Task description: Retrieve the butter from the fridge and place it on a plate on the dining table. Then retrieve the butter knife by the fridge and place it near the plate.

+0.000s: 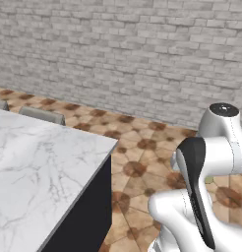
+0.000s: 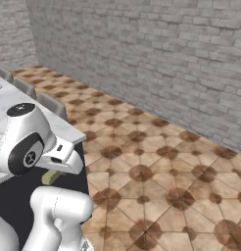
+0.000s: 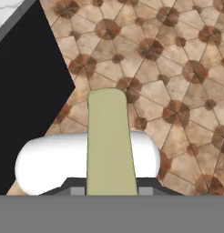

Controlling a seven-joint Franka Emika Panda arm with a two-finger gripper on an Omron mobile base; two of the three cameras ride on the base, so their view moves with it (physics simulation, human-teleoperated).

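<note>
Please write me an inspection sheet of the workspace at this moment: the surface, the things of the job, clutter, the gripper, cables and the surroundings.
Surface: the dining table, white marble with grey veins, lies at the left of the left base view; the part in view is bare.
Job's things: the butter, a pale yellow-green stick, is held in the gripper above the floor, beside the table's end. Plate, butter knife and fridge: nothing seen.
Clutter: nothing seen.
Gripper: the gripper is shut on the butter, which sticks out forward in the hand view.
Cables: nothing seen.
Surroundings: grey brick wall, brown patterned tile floor, grey seats along the table's far side.
</note>
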